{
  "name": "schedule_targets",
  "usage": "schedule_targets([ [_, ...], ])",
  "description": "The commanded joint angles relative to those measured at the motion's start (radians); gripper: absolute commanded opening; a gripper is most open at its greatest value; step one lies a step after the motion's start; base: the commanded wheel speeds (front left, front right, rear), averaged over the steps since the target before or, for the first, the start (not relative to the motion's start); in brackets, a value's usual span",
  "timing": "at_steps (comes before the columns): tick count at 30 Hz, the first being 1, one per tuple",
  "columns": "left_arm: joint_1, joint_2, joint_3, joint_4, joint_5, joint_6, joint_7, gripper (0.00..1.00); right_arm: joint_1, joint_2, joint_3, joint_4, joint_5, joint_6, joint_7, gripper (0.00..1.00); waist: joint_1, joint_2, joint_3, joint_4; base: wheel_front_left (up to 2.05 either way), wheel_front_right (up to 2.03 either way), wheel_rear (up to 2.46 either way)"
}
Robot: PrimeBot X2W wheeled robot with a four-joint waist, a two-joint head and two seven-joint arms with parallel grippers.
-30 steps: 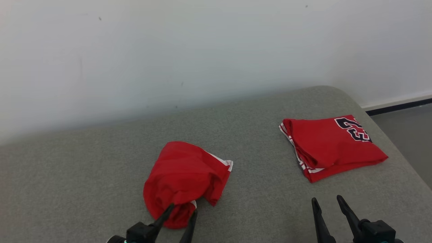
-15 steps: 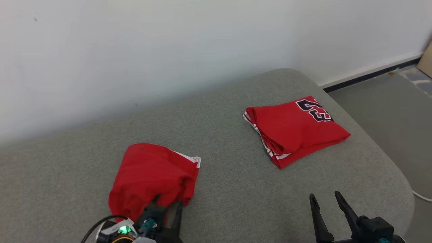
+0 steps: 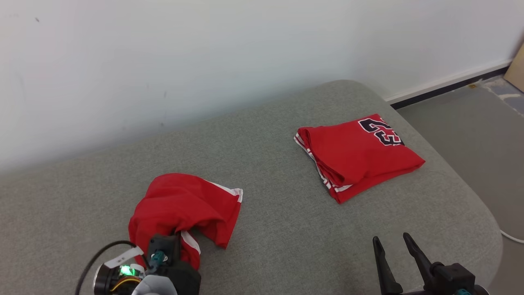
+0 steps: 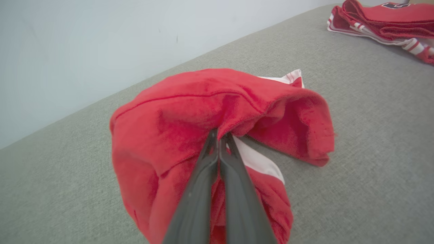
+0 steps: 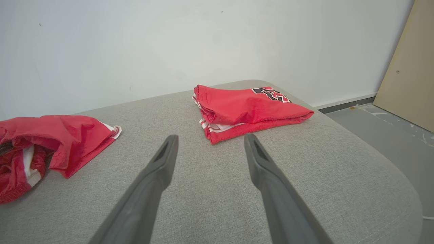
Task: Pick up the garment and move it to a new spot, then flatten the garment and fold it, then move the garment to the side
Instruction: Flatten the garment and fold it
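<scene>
A crumpled red garment (image 3: 184, 203) with white trim lies at the left front of the grey cushion (image 3: 286, 229). In the left wrist view my left gripper (image 4: 219, 136) is shut on a fold of the garment (image 4: 203, 105), the two fingers pressed together with red cloth bunched over their tips. In the head view the cloth hides those tips and the wrist sits at its near edge. My right gripper (image 3: 389, 238) stands open above the cushion's front right, holding nothing; in its own view the gripper (image 5: 210, 138) faces bare cushion, with the garment (image 5: 51, 135) far to the left.
A folded red jersey (image 3: 360, 155) with dark numerals rests at the cushion's back right, close to its rounded edge. A white wall runs behind. Grey floor (image 3: 470, 123) lies to the right, with a tan board (image 5: 407, 67) leaning there and a white cable (image 3: 511, 237).
The head camera has shifted. My left gripper has gone from open at the garment's near edge to shut on a fold, bunching the cloth up. The right gripper stays open.
</scene>
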Motion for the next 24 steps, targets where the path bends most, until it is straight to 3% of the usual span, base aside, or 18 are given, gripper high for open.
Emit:
schedule_targets([
  [1, -0.016, -0.003, 0.008, 0.001, -0.02, -0.008, -0.012, 0.0, -0.007, 0.0, 0.002, 0.002, 0.007, -0.003, -0.004, 1.0, -0.0001, -0.0001, -0.002, 0.007, 0.0, 0.0, 0.0],
  [6, -0.051, -0.032, 0.015, -0.034, -0.056, -0.06, -0.046, 0.0, -0.004, 0.0, 0.0, 0.003, 0.011, -0.003, -0.004, 1.0, -0.0001, -0.0001, -0.008, 0.034, 0.0, 0.0, 0.0],
  [16, -0.158, -0.082, 0.003, -0.36, -0.119, -0.124, -0.075, 0.0, 0.006, 0.002, -0.004, 0.013, 0.014, -0.003, -0.009, 1.0, -0.0001, -0.0001, -0.034, 0.096, 0.0, 0.0, 0.0],
  [24, -0.158, -0.087, -0.071, -0.568, -0.178, -0.131, 0.091, 0.0, 0.015, 0.002, -0.005, 0.016, 0.018, -0.003, -0.013, 1.0, -0.0001, -0.0001, -0.049, 0.129, 0.0, 0.0, 0.0],
])
